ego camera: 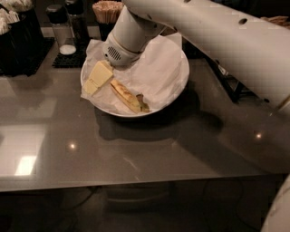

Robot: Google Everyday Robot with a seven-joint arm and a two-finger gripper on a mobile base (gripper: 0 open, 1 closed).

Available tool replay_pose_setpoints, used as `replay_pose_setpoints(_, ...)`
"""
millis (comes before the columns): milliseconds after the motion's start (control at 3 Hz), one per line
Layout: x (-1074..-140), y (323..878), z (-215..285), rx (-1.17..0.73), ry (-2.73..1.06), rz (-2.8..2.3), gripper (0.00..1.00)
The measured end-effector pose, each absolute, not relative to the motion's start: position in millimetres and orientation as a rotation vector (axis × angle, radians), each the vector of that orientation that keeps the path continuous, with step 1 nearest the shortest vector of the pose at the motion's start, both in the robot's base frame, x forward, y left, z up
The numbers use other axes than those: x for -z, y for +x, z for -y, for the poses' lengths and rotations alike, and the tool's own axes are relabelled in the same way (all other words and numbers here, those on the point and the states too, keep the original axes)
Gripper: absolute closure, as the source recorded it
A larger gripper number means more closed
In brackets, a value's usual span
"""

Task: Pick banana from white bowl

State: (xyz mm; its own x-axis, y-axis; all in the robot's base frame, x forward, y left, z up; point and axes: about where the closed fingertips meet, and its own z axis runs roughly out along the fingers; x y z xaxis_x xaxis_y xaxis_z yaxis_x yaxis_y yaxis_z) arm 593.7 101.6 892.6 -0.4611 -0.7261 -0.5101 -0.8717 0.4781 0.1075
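Reaching down from 2 o'clock, a white robot arm [217, 36] ends in a pale yellow gripper [94, 80] that sits low over the 9 o'clock edge of the white bowl [181, 88]. Whether the gripper is apart or together cannot be told from this view, and it holds nothing that can be seen.

Just beside it, at its 4 o'clock, the banana [126, 96] lies on crumpled white paper [154, 68] lining the bowl. The banana is yellow with brown speckles. It runs from 10 o'clock to 4 o'clock, with its dark stem end at 4 o'clock near the front rim. Whether the gripper touches the banana is unclear.

The bowl stands on a glossy grey table [136, 154]. Beyond the bowl, at 11 o'clock, are a clear shaker [62, 31] with a black lid and a cup of wooden sticks [107, 10]. A dark rack [20, 45] stands at 2 o'clock.
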Motion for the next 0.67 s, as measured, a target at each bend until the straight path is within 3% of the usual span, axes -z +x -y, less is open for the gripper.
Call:
replay_pose_setpoints(333,-875.6,601.2,-90.3,-0.459,-1.345,-2.366,0.12)
replay_pose_setpoints(667,-875.3,601.4,-90.1,-0.458,-1.345,-2.367,0.00)
